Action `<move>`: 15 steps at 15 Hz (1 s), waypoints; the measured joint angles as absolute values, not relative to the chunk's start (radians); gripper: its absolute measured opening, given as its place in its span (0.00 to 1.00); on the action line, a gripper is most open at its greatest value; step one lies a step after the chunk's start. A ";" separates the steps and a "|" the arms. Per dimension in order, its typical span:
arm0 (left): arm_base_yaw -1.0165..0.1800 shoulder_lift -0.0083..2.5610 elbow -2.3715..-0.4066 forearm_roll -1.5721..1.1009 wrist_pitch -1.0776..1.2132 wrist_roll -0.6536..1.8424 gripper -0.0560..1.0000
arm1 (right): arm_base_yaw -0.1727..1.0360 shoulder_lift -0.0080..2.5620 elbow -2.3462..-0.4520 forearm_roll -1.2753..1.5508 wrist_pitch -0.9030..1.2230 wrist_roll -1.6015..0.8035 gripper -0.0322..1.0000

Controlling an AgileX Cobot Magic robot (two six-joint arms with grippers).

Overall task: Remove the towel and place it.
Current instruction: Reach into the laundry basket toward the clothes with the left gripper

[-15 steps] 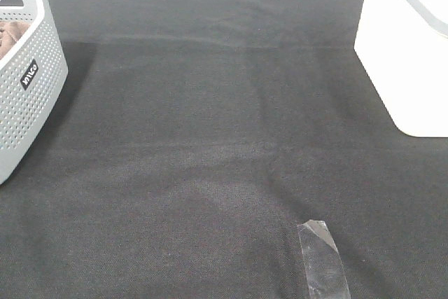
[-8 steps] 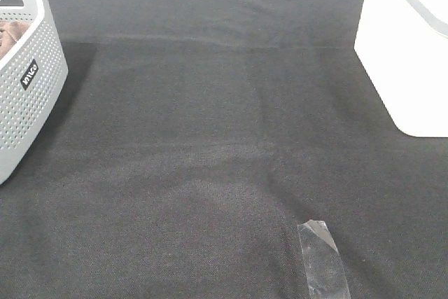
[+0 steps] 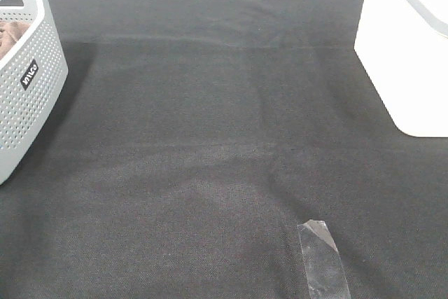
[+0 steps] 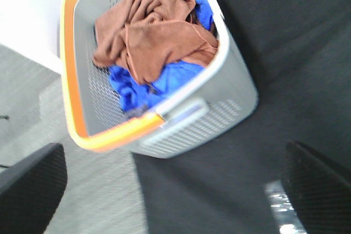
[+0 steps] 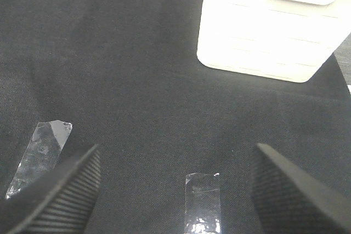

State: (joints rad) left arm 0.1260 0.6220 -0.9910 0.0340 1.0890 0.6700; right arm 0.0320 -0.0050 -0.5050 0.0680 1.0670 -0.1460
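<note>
at the upper left of the high view sits a grey basket [image 3: 31,85] with little holes. a bit of the brown towel [image 3: 10,36] peeks over its rim. the left wrist view looks down into the basket [image 4: 227,89]. the towel [image 4: 151,36] lies there all bunched up on top of a blue cloth [image 4: 140,89]. it is so crumpled that i cannot pick out a long side.

the left claw [image 4: 173,201] is wide open and holds nothing. its two black fingers [image 4: 30,190] show at the edges of its view, and the basket is out in front of them, not between them. so the towel lies ahead of this claw and lower down.

the middle of the high view is just the black desk [image 3: 210,138], and no arm shows there. a strip of clear tape [image 3: 323,260] is stuck at the lower right.

at the upper right stands a white box [image 3: 406,68]. the right wrist view faces that box [image 5: 269,36]. the right claw [image 5: 175,190] is wide open too, with nothing in it, over the black desk.

i think the left arm is much nearer the towel, since the basket is on its side. it would need to go forward and down into the basket to pinch the brown heap. it should take care not to grab the blue cloth with it.
</note>
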 joint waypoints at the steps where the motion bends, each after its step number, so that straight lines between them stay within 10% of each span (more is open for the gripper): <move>1: 0.126 0.729 -1.077 0.042 1.100 0.738 0.99 | 0.032 -0.005 -0.505 0.068 1.067 -0.146 0.74; 15: 0.126 1.994 -1.906 0.292 1.203 1.149 0.98 | 0.032 -0.005 -0.505 0.068 1.067 -0.146 0.74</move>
